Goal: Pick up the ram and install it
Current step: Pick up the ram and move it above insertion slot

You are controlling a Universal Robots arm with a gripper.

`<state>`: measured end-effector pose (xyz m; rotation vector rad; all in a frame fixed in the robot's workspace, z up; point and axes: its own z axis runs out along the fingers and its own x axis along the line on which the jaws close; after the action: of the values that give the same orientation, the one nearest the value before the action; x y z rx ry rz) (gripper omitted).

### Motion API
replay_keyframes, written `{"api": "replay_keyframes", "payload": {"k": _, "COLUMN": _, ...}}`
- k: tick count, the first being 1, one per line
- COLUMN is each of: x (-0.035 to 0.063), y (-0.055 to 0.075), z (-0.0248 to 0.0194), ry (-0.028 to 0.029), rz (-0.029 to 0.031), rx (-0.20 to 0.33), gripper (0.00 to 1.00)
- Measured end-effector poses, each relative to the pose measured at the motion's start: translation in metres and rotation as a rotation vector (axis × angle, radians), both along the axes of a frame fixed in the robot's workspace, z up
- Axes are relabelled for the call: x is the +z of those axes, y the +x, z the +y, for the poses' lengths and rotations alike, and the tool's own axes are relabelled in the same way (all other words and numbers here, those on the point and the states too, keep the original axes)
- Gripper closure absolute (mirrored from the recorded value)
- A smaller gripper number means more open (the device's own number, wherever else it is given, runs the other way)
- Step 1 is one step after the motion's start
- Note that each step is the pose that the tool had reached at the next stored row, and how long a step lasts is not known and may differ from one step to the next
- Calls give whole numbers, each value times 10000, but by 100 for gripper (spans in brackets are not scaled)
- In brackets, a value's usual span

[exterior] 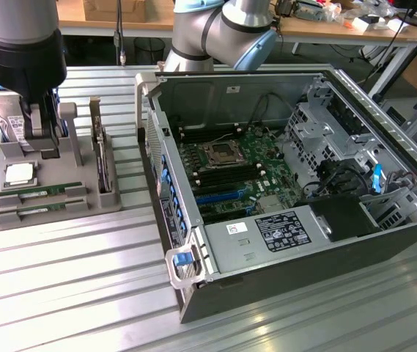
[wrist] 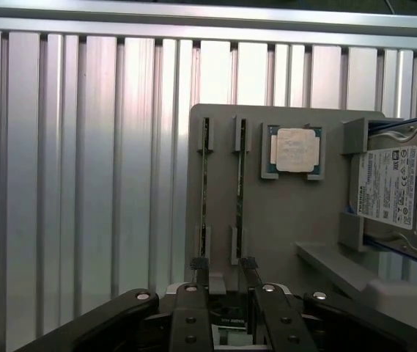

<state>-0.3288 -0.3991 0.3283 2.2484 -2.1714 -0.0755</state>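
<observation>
Two ram sticks (exterior: 38,192) (exterior: 39,208) lie edge-up in parallel slots at the near end of a grey holder tray (exterior: 83,207). The wrist view shows them as two thin green strips, the ram (wrist: 205,183) and its twin (wrist: 240,183). My gripper (exterior: 43,136) hangs over the back part of the tray, above and behind the sticks. Its black fingertips (wrist: 200,268) stand apart in line with the two slots. The gripper (wrist: 224,270) is open and holds nothing. The open computer case (exterior: 193,290) lies to the exterior view's right, with the motherboard (exterior: 230,165) exposed.
On the same tray sit a square silver processor (wrist: 294,150) and a hard drive (wrist: 391,191) standing on edge. A grey upright post (exterior: 69,128) rises beside my gripper. The slatted metal table (exterior: 69,286) runs around tray and case. The arm's base (exterior: 223,33) stands behind the case.
</observation>
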Motion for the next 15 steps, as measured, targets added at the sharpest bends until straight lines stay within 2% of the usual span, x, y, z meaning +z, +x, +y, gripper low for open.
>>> {"api": "replay_keyframes", "payload": {"k": 15, "x": -70, "y": 0, "z": 0, "ry": 0, "rz": 0, "rx": 0, "gripper": 70}}
